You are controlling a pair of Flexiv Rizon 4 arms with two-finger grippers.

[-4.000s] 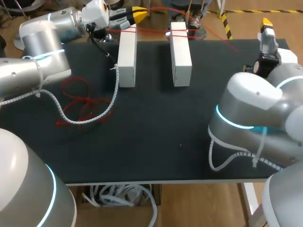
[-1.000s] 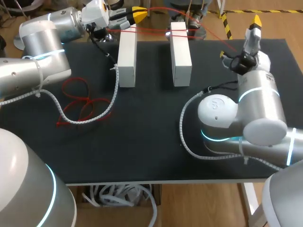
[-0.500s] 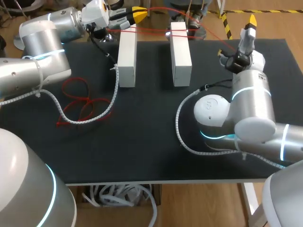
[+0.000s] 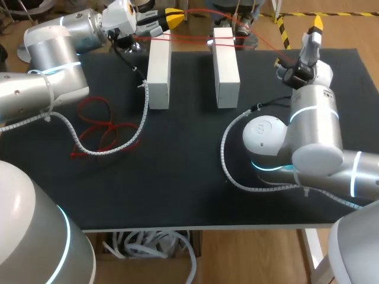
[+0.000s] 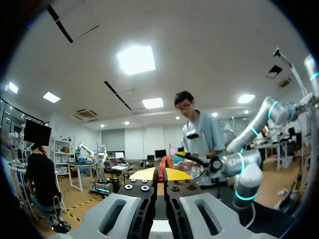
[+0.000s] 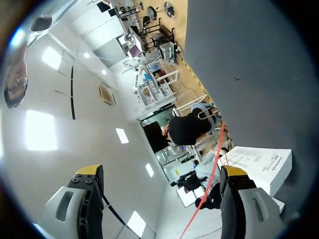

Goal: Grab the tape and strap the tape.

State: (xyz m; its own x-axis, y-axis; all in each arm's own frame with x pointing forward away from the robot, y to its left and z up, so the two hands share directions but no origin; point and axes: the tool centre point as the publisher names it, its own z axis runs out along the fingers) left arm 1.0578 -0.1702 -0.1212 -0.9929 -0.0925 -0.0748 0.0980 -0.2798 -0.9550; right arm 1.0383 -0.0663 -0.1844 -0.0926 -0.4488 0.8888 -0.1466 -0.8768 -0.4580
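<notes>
Looking down, the head view shows the red tape (image 4: pixel 192 40) stretched over two white blocks (image 4: pixel 159 71) at the table's (image 4: pixel 177 177) twelve o'clock. Its end is pinched in the left gripper (image 4: pixel 173 16) at eleven, and the left wrist view shows those tips pressed together on it. The right wrist view shows the right gripper (image 6: pixel 161 171), at one o'clock, spread wide, with the tape running between its fingers close to one of them. A loose red coil (image 4: pixel 98 127) lies at nine.

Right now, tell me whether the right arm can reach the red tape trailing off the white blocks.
Probably yes: the right gripper is open, and the red tape runs just ahead of it, inside its span, with nothing blocking it.
</notes>
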